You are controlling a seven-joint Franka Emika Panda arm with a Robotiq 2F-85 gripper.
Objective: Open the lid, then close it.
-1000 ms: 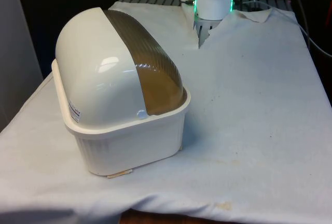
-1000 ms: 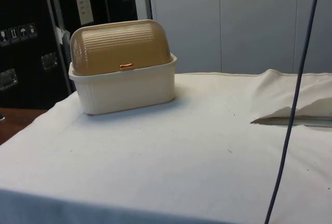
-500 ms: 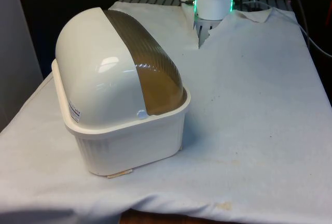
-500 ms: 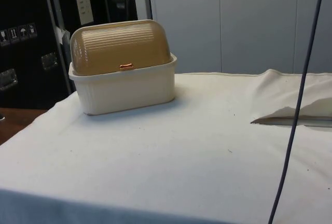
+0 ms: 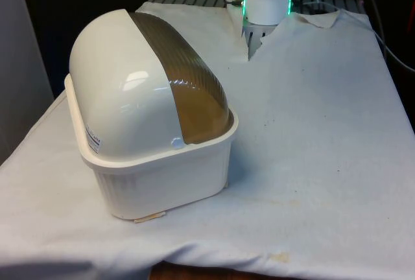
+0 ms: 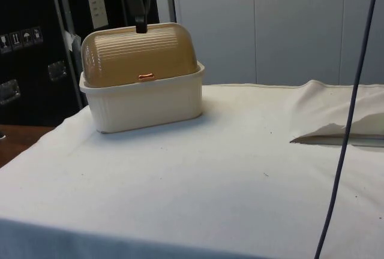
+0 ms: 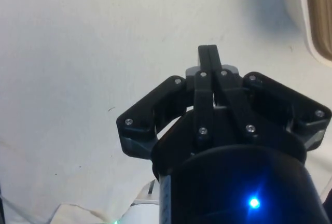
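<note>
Bread box (image 5: pixel 152 140) being kept on front view's left of cloth (image 5: pixel 311 131), brown lid (image 6: pixel 139 55) fully down. Gripper (image 7: pixel 208 58) being held high above cloth, fingers pressed together, nothing held. Risk, imo: small handle (image 6: pixel 146 77) getting missed, box being shoved instead.

white cloth (image 5: pixel 311 131), dark cabinets (image 6: pixel 36 43)

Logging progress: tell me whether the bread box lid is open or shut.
Shut: the brown lid covers the bread box, handle at the rim.
</note>
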